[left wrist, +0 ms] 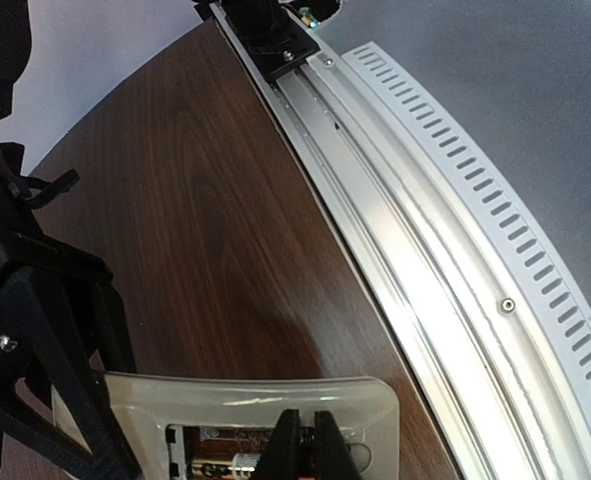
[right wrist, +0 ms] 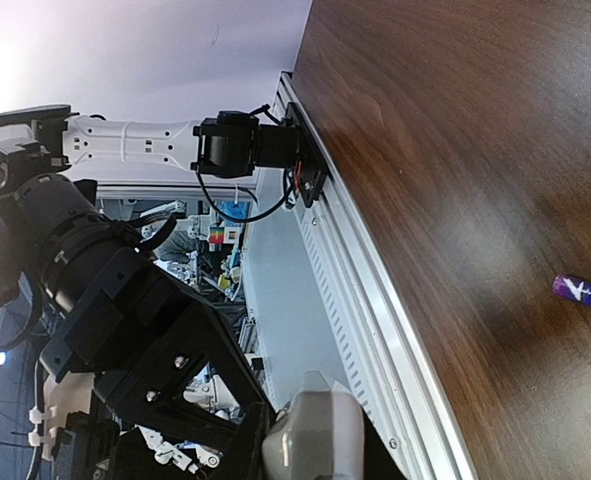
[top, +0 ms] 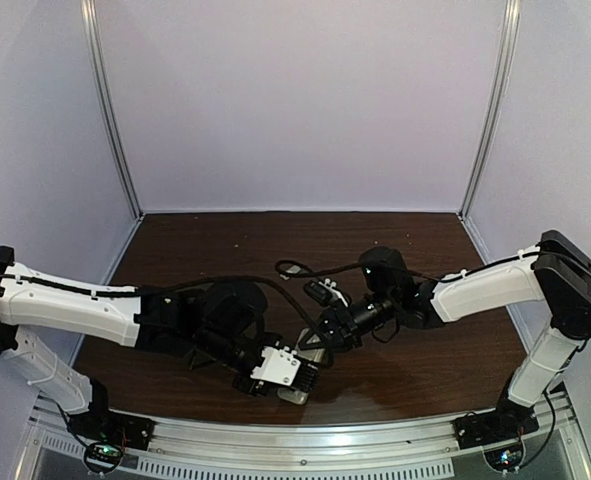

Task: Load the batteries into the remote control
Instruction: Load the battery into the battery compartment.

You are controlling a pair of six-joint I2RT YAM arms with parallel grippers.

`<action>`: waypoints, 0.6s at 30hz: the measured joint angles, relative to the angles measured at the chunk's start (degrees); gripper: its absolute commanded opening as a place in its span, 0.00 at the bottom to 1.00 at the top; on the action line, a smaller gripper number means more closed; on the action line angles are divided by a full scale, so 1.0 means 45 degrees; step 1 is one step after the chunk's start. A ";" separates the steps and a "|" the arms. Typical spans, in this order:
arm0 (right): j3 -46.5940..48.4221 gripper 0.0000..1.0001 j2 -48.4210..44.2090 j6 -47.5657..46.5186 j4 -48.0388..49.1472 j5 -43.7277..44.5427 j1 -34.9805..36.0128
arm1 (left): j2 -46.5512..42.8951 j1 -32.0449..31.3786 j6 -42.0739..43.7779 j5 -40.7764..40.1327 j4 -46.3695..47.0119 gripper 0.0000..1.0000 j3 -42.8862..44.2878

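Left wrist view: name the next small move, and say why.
Probably press the shut left gripper down to seat the battery lying in the open bay of the remote control; its tips sit over it. The blue-purple battery on the table comes after.

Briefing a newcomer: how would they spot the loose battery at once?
Find the dark wooden table in the right wrist view. At the picture's right edge lies the purple battery, alone on bare wood. Its purple wrap with a white mark sets it apart from the white remote.
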 measured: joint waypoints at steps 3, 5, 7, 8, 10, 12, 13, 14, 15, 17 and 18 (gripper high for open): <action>-0.0180 0.00 0.0000 0.0442 0.0690 -0.0189 0.0078 | -0.0199 0.0029 0.0073 0.0175 -0.0078 0.06 -0.0102; -0.0316 0.00 0.0000 0.0806 0.1161 -0.0209 0.0107 | -0.0335 0.0092 0.0097 0.0350 -0.0049 0.06 -0.0170; -0.0389 0.00 0.0000 0.1146 0.1603 -0.0267 0.0141 | -0.0495 0.0165 0.0126 0.0525 0.0039 0.07 -0.0267; -0.0413 0.00 0.0000 0.1316 0.1807 -0.0296 0.0160 | -0.0578 0.0204 0.0126 0.0622 0.0053 0.06 -0.0291; -0.0437 0.00 0.0000 0.1579 0.2205 -0.0350 0.0219 | -0.0733 0.0277 0.0131 0.0826 0.0049 0.06 -0.0311; -0.0486 0.00 0.0000 0.1826 0.2579 -0.0427 0.0272 | -0.0840 0.0374 0.0126 0.1112 0.0010 0.06 -0.0311; -0.0500 0.00 0.0000 0.1938 0.2754 -0.0461 0.0301 | -0.0865 0.0423 0.0126 0.1258 0.0005 0.06 -0.0311; -0.0515 0.00 0.0000 0.2025 0.2909 -0.0520 0.0321 | -0.0894 0.0486 0.0121 0.1462 0.0005 0.06 -0.0311; -0.0520 0.00 0.0000 0.2113 0.3065 -0.0578 0.0330 | -0.0923 0.0549 0.0121 0.1637 0.0005 0.05 -0.0311; -0.0520 0.00 0.0000 0.2239 0.3254 -0.0641 0.0340 | -0.0957 0.0670 0.0117 0.1957 0.0005 0.05 -0.0311; -0.0520 0.00 0.0000 0.2283 0.3342 -0.0665 0.0345 | -0.0962 0.0738 0.0117 0.2113 0.0010 0.05 -0.0311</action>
